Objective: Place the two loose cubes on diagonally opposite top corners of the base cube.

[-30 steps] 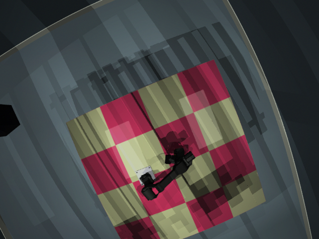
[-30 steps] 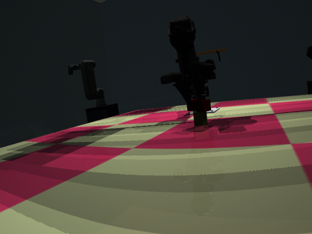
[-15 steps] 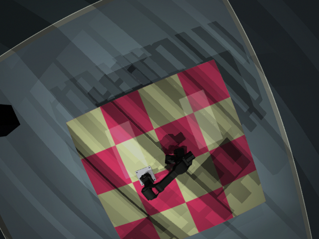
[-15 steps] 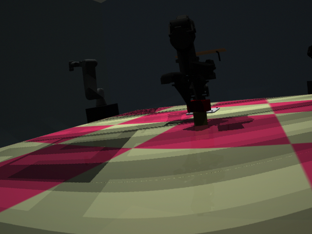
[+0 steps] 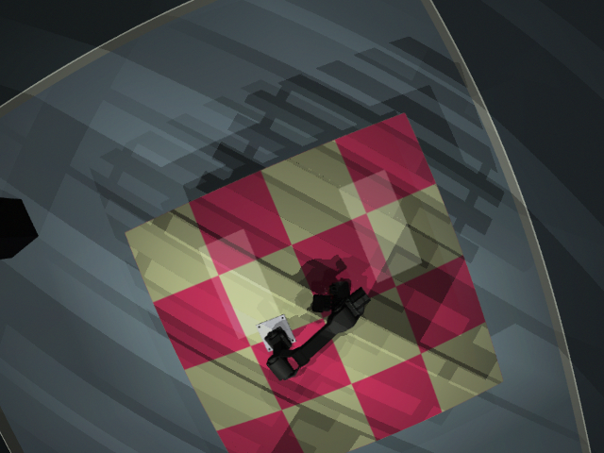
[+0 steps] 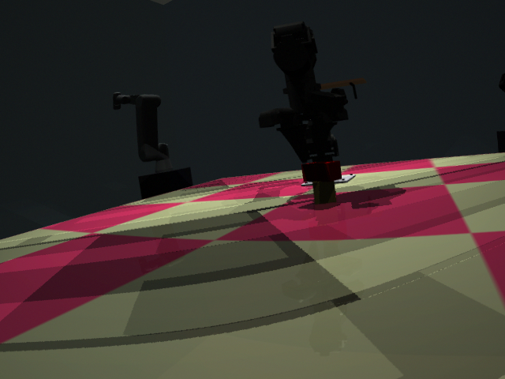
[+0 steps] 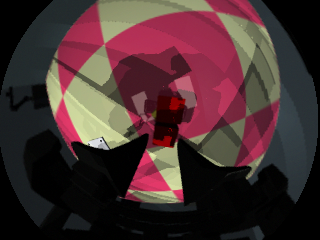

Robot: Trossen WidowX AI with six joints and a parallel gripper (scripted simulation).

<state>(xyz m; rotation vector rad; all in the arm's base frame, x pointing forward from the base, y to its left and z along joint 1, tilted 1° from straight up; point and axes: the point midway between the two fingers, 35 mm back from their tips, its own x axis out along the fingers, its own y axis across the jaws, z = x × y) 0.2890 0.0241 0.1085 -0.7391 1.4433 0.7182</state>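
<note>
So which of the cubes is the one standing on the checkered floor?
The olive-tan base cube. It stands on the floor, while the dark red cubes rest on top of it, just under the gripper.

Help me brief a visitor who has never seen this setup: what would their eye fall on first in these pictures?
First the loud red-and-cream checkered floor, streaked with long shadows. Then the dark arm towering at its middle, its gripper pointing straight down with the jaws parted just above the red cubes, which sit on an olive base cube. In the wrist view the red cubes glow beyond the two dark jaws.
</note>
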